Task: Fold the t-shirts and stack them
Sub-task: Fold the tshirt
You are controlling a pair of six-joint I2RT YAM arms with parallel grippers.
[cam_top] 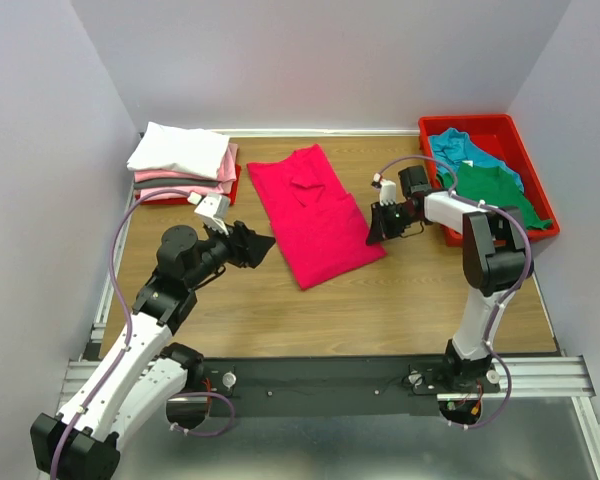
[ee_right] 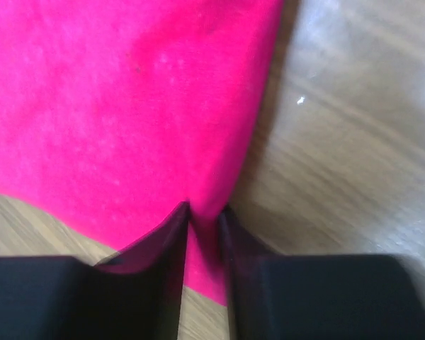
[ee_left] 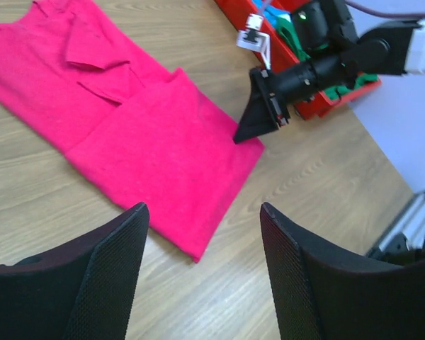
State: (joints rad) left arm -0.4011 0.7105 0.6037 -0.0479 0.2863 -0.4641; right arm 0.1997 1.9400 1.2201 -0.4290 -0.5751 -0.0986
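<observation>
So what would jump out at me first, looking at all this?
The bright crimson-pink t-shirt lies partly folded mid-table. The right arm has its jaws pinched on the shirt's right edge, and the left arm holds its jaws open near the opposite edge. Next comes the folded stack at the far left, white on top, then the red tray at the far right holding a teal shirt and a green shirt.

The crimson-pink t-shirt (cam_top: 315, 215) lies flat at mid-frame in the top view. It is folded into a long band slanting from upper centre to lower right, sleeves turned in. My right gripper (ee_right: 202, 209) pinches its right edge. At upper left, a folded white t-shirt (cam_top: 180, 148) tops a pale pink t-shirt (cam_top: 227, 168). At upper right, a teal t-shirt (cam_top: 463, 150) and a green t-shirt (cam_top: 495, 190) lie crumpled.
</observation>
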